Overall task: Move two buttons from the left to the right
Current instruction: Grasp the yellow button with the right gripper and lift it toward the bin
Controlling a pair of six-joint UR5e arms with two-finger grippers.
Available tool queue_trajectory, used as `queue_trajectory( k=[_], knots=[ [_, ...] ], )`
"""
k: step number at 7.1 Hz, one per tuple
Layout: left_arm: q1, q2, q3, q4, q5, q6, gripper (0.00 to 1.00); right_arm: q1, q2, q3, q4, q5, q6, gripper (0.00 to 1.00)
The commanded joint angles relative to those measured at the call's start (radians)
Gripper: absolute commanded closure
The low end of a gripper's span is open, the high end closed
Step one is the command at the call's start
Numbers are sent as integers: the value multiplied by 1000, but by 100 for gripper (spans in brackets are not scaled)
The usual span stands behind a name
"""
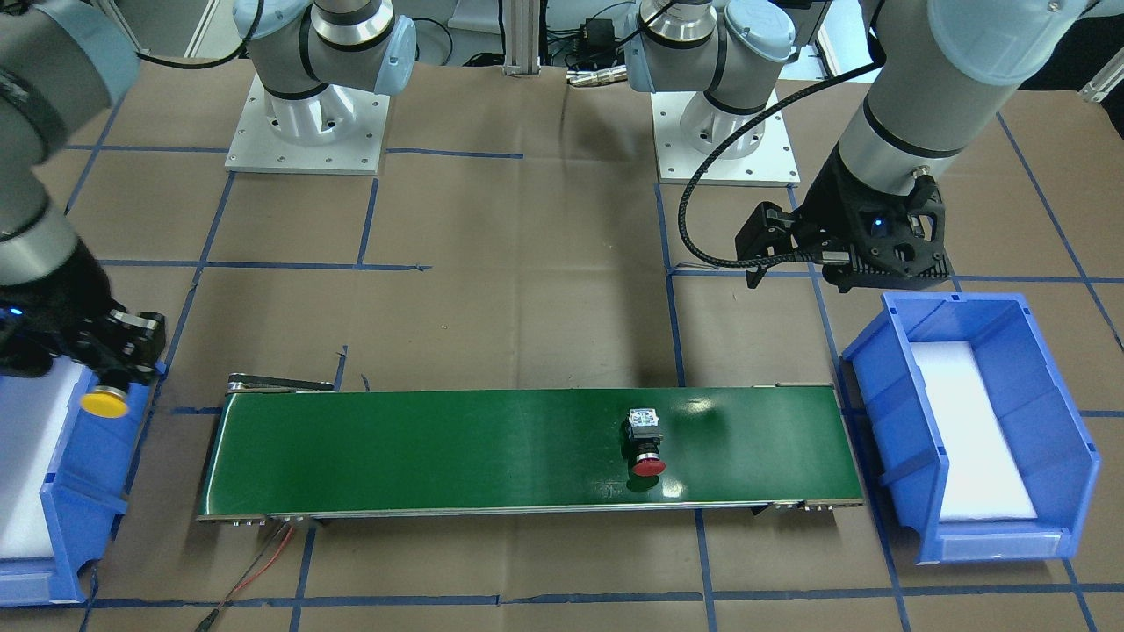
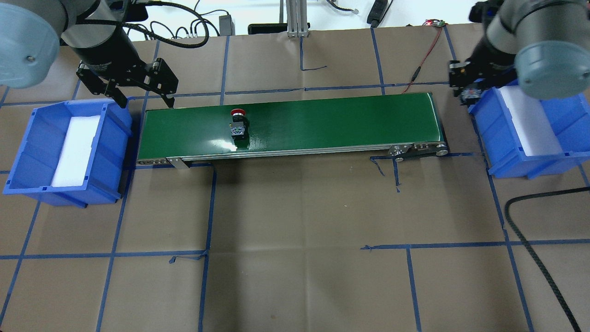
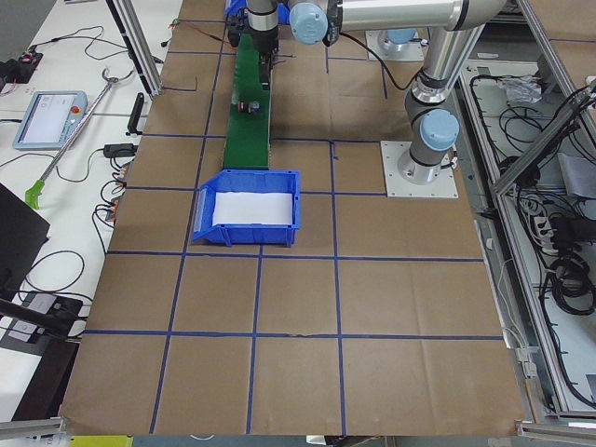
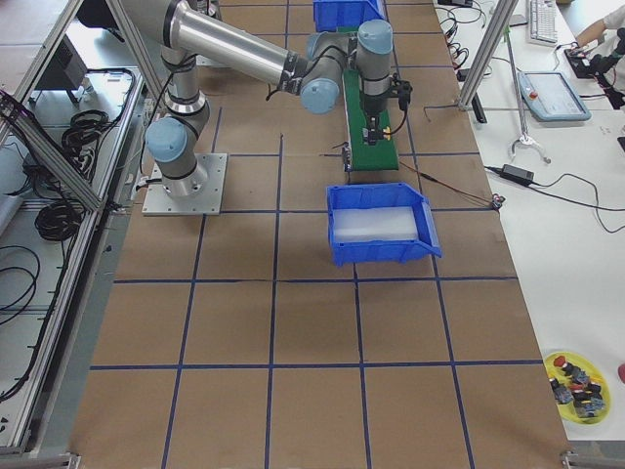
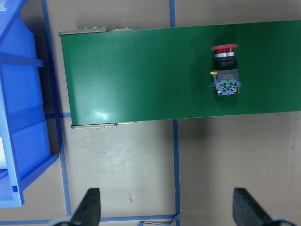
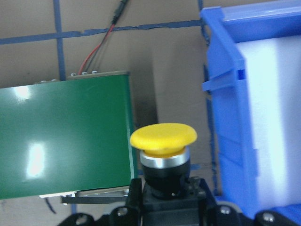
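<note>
The overhead view looks forward and down from above the tabletop. The front-facing view looks steeply down from across the tabletop (image 1: 527, 290). Side views look along it from each end, far off. Wrist views hang close over the green belt (image 5: 150, 70), which all share. Left wrist and overhead views share the red-capped button (image 5: 225, 70).

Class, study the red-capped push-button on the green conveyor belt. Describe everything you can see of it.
The red-capped push-button lies on its side on the green conveyor belt, nearer the robot's left end. Red mushroom cap, silver collar, black body, then a blue-grey contact block with a green spot. Its cap points away from the robot. Only the belt touches it; no gripper holds it.
</note>
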Motion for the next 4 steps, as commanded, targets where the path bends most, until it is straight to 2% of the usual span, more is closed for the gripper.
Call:
queue_trajectory(
  k=[1, 2, 4],
  knots=[
    [1, 0, 0, 0, 0, 1, 0, -213, -13, -10, 1, 3, -313, 95],
    [0, 0, 0, 0, 0, 1, 0, -230, 40, -2, -14, 0, -318, 96],
    [0, 0, 0, 0, 0, 1, 0, -245, 143, 74, -210, -6, -324, 97]
  ],
)
